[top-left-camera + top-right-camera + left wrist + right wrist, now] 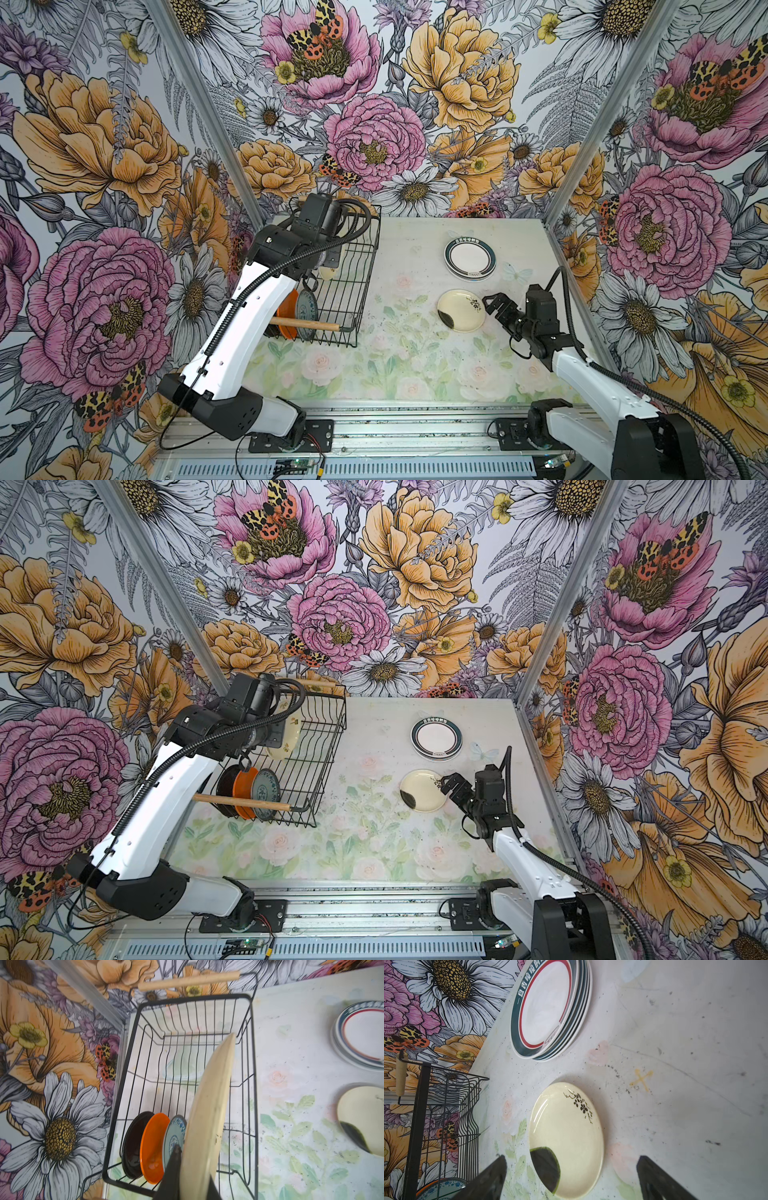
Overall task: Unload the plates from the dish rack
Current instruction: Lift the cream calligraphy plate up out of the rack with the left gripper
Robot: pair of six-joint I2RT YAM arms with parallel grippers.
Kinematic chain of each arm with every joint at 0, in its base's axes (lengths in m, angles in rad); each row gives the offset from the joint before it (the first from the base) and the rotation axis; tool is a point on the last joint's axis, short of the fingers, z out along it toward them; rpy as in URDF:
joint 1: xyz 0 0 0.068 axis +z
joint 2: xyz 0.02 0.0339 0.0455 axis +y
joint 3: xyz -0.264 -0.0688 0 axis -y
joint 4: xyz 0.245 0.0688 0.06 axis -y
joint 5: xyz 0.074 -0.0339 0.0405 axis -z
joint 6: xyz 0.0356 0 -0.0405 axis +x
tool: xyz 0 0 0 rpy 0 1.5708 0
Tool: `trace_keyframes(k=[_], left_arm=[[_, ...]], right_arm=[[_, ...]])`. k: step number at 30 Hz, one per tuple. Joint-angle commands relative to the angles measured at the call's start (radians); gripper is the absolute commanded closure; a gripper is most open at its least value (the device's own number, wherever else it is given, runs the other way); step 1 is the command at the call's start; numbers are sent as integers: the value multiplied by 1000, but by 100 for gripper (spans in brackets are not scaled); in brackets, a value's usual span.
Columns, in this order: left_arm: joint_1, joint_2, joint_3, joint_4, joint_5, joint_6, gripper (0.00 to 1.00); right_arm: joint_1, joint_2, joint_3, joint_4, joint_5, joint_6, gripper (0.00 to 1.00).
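Observation:
The dish rack point(371, 257) point(332, 746) point(252, 1064) stands at the back left of the table. At its near end a black plate point(133, 1145), an orange plate point(152, 1147) and a teal-patterned plate point(175, 1132) stand on edge. My left gripper point(194, 1169) is shut on the rim of a cream plate point(209, 1109) point(286, 733), held on edge over the rack. My right gripper point(571, 1164) point(496, 305) hangs open just beside a cream floral plate point(566, 1138) point(461, 311) that lies flat on the table. Behind it lie stacked white plates with dark rims point(470, 259) point(548, 1007).
The rack's wooden handles point(305, 324) point(188, 980) sit at its near and far ends. Floral walls enclose the table point(415, 365) on the left, back and right. Both arm bases sit on the rail along the front edge.

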Motion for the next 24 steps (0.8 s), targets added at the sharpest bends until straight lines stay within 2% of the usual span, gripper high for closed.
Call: trace_keyframes(k=[1,4,7,9,12,18,24], left_arm=[[-49,40,45,167,25,34,100],[-90,54,-3,349,107,18,100],[-110,35,-145,619,196,1,100],[-100,9,-265,829,264,-54,100],[-60,12,-390,1077,382,-224,100],[-67,139,-440,1275,436,-516,100],[-99,273,-461,1412,522,-753,100]], right_arm=[[-8,14,59,10,57,-73,1],[-10,27,91,10,87,-116,1],[-10,36,124,11,116,-170,1],[-11,42,142,12,136,-204,1],[-13,50,170,11,152,-251,1],[-18,26,193,28,198,-258,1],[-26,19,189,84,130,-252,1]])
